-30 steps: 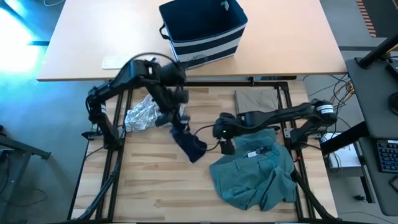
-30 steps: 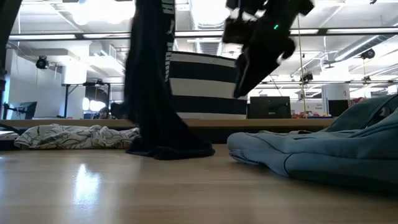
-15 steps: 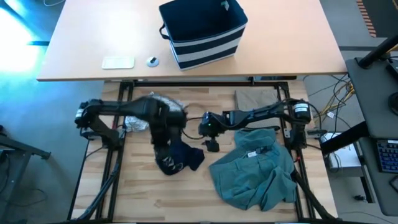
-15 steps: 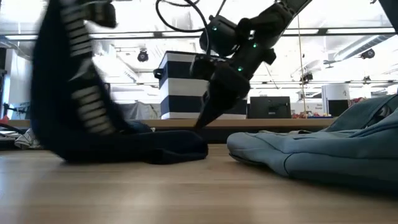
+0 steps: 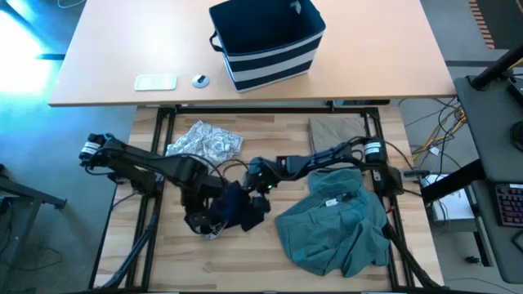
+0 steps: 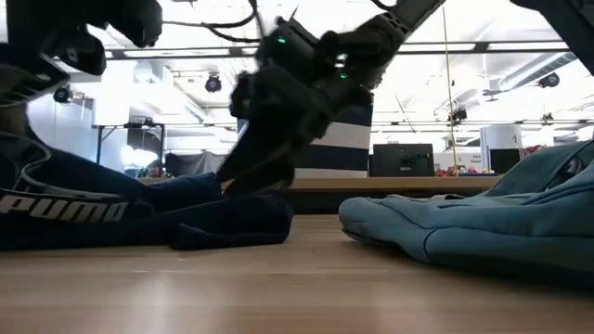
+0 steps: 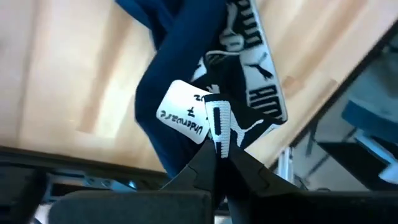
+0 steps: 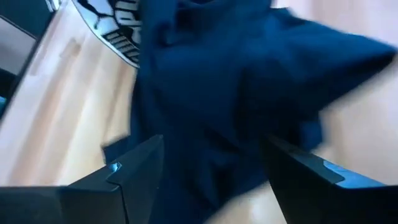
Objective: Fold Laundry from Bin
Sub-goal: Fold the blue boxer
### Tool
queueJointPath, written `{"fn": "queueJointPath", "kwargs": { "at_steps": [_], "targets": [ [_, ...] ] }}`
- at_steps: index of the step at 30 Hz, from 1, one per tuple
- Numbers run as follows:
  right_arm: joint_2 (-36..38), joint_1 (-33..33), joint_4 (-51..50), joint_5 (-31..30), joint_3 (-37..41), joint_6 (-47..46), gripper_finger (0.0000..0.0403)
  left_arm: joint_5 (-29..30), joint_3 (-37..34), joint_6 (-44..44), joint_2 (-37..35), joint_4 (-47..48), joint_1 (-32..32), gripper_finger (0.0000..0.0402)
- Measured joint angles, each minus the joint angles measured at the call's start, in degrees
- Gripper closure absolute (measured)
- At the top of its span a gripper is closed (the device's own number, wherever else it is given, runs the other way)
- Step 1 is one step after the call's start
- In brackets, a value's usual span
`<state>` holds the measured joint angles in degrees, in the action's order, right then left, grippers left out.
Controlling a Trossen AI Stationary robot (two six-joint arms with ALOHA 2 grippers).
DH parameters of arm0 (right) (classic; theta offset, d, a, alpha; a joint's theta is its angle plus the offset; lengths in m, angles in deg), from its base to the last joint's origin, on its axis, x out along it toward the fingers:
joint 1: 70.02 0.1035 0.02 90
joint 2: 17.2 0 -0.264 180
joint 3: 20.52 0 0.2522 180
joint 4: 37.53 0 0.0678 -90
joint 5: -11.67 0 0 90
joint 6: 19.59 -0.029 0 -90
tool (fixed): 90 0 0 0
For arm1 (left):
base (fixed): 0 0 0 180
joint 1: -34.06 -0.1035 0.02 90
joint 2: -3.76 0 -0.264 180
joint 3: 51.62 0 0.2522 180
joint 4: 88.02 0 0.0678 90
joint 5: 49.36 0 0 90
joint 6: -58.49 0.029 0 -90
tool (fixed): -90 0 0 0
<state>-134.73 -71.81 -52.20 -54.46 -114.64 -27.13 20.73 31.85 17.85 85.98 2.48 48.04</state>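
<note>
Navy garment: we see a dark navy piece (image 5: pixel 233 208) with white print and a white label, crumpled on the wooden table (image 5: pixel 245 261) between the 2 grippers; in the low view its left end is held up off the table, with white lettering along its near edge (image 6: pixel 65 209)
Teal garment: we see a large teal-green piece (image 5: pixel 335 224) spread in loose folds on the table's right half, a small tag showing near its upper middle
Tan garment: we find a tan piece (image 5: pixel 337 131) lying flat at the table's far right, partly under the right arm
Patterned garment: we see a grey-white patterned piece (image 5: pixel 204 140) bunched at the table's far left
Bin: the navy bin (image 5: pixel 268 41) with white stripes stands on the lighter desk beyond the table, well apart from the laundry; we cannot see any garment inside it
Hard to make out: in the low view the right arm is blurred and covers most of the bin; we see only the front part of the teal piece there, cut off at the picture's right edge
Left gripper: we see the left gripper (image 7: pixel 216 163) clenched on the navy garment's white-printed band beside the label, holding the garment's near-left end (image 5: pixel 200 222) up off the table
Right gripper: we see the right gripper (image 5: pixel 257 181) reaching in low from the right, fingers (image 8: pixel 134 180) spread wide on either side of the navy cloth at its far-right end, not closed on it
</note>
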Motion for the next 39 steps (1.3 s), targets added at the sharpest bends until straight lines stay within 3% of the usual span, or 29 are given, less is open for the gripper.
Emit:
{"fn": "queueJointPath", "kwargs": {
  "at_steps": [3,8,13,18,21,27,32,35,39],
  "targets": [
    [-2.55,1.85,-8.06,-2.86,-6.13,-3.14,0.0159,3.46,-2.35,-0.36,-2.55,-0.51,0.09,0.0401],
    [-5.82,4.76,-24.35,-19.85,-14.49,-3.52,0.018,8.66,-8.52,-2.58,-9.12,-3.94,0.09,0.0401],
    [-9.18,5.47,-29.58,-15.07,-19.12,-9.03,0.0231,10.57,-16.31,-5.21,-15.61,-11.92,0.09,0.0401],
    [-8.72,6.34,-36.29,-15.55,-21.55,-10.34,0.0358,11.76,-21.72,-7.86,-21.08,-17.1,0.11,0.0401],
    [-5.93,6.46,-44.58,-16.14,-24.23,-7.72,0.0385,12.77,-23.56,-8.12,-23.5,-17.04,0.09,0.0401],
    [3.09,7.66,-64.03,-16.13,-30.35,-3.31,0.0392,17.67,-27.45,-9.98,-26.53,-22.13,0.09,0.0401],
    [9.98,10.94,-69.31,-15.93,-27.83,-0.85,0.038,19.46,-32.2,-10.92,-25.62,-40.19,0.07,0.0401],
    [12.53,12.32,-71.09,-14.8,-22.84,-2.58,0.035,19.5,-34.67,-11.11,-23.6,-49.79,0.07,0.0401],
    [13.21,13.06,-71.66,-11.68,-15.68,-6.04,0.0286,19.5,-36.18,-12.06,-20.08,-53.09,0.07,0.0401]
  ]
}}
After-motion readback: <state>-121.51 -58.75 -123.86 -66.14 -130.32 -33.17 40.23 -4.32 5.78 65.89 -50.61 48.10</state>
